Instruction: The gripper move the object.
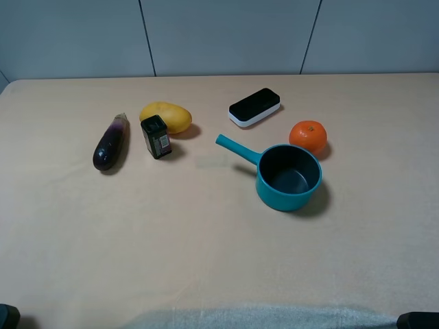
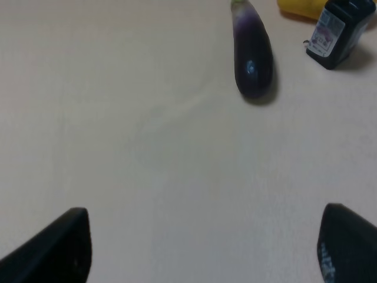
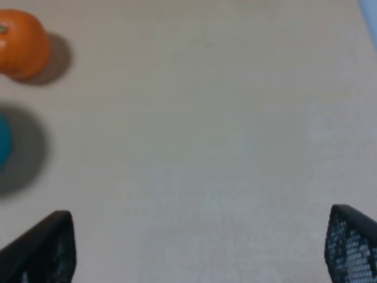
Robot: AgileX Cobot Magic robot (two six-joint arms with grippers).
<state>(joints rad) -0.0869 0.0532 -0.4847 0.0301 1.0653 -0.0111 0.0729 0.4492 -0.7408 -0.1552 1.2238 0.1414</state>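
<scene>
A small round orange fruit (image 1: 308, 136) with a green stem dimple lies on the beige table, just behind and to the right of the teal pot (image 1: 289, 177). It also shows in the right wrist view (image 3: 21, 43), far from the fingers. My right gripper (image 3: 200, 247) is open and empty over bare table near the front right corner. My left gripper (image 2: 203, 247) is open and empty near the front left corner. In the exterior view only dark bits of the arms show at the bottom corners.
A purple eggplant (image 1: 111, 142), a small black box (image 1: 156, 136), a yellow mango (image 1: 166, 116) and a black-and-white eraser-like block (image 1: 254, 107) lie across the far half of the table. The eggplant (image 2: 253, 50) and box (image 2: 340, 30) show in the left wrist view.
</scene>
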